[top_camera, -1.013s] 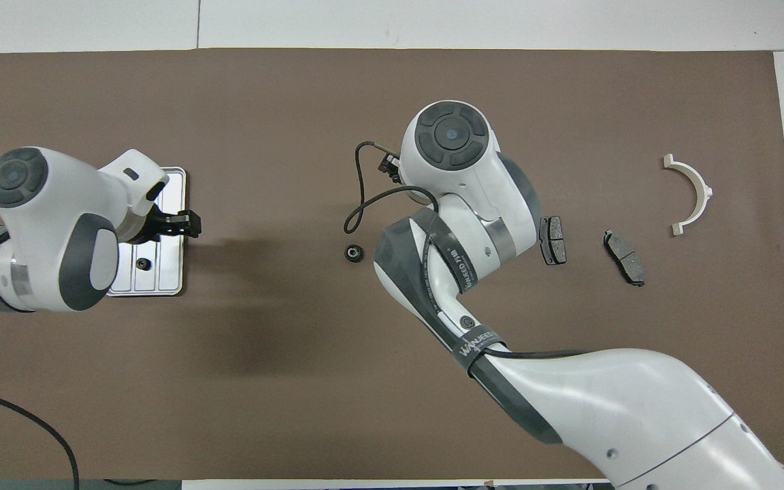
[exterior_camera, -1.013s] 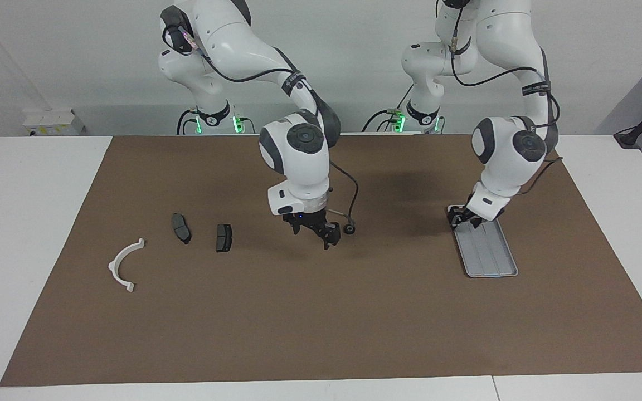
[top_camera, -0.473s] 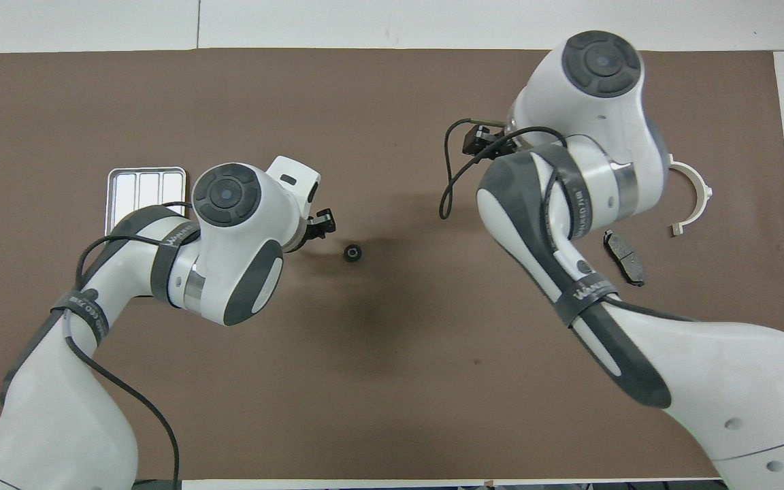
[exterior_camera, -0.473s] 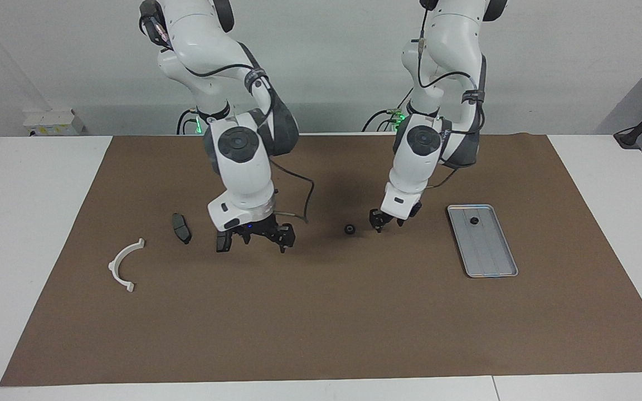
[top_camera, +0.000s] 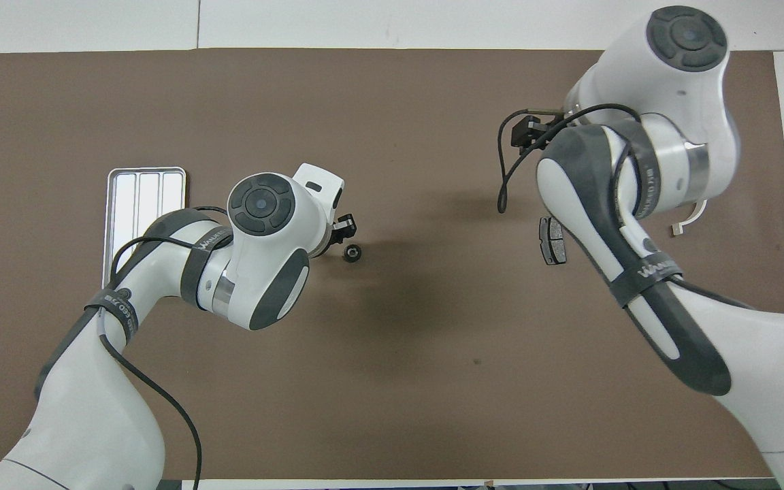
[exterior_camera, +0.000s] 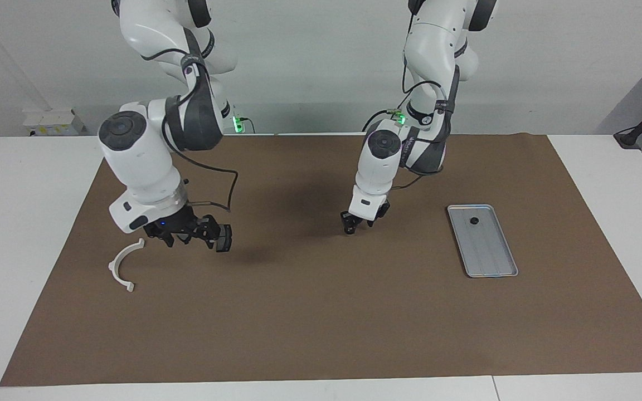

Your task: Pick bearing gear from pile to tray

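A small black round bearing gear (top_camera: 352, 253) lies on the brown mat mid-table. My left gripper (exterior_camera: 357, 223) is low over it with its fingers apart; one finger hides the gear in the facing view. In the overhead view the left gripper (top_camera: 344, 231) shows just beside the gear. The silver tray (exterior_camera: 488, 256) lies toward the left arm's end and holds one small black round piece (exterior_camera: 473, 220). My right gripper (exterior_camera: 187, 236) hangs high over the pile, between the white arc (exterior_camera: 112, 266) and a brake pad (exterior_camera: 223, 238). The second brake pad is hidden under it.
The brown mat (exterior_camera: 321, 323) covers most of the white table. In the overhead view the tray (top_camera: 140, 190) is partly covered by my left arm. One brake pad (top_camera: 552, 239) and the arc's end (top_camera: 688, 219) show beside my right arm.
My left gripper left the tray, where a black piece now lies, and moved to the gear mid-table. My right gripper swept from mid-table toward the right arm's end, over the brake pads.
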Motion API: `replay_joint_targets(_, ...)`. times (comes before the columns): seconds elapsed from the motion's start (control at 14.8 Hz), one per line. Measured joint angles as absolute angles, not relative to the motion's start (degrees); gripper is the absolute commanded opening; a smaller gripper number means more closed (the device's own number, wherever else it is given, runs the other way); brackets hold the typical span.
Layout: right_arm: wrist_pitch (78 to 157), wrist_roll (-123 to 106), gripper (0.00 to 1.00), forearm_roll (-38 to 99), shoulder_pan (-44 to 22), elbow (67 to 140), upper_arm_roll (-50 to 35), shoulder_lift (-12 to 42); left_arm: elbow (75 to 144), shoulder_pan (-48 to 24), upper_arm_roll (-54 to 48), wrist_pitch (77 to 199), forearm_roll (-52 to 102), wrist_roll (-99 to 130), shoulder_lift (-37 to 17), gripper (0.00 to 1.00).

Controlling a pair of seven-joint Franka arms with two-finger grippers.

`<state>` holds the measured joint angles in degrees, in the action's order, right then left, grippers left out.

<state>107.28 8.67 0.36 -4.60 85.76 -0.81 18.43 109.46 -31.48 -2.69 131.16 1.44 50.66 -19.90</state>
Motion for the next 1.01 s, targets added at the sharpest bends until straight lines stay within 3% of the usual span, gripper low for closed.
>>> replay_joint_targets(1.01,89.05,-2.11,1.0,0.35,-1.65,92.99,0.19,-5.61,108.65,-34.41,-2.24,131.14,-0.12,53.01,-21.95,0.55)
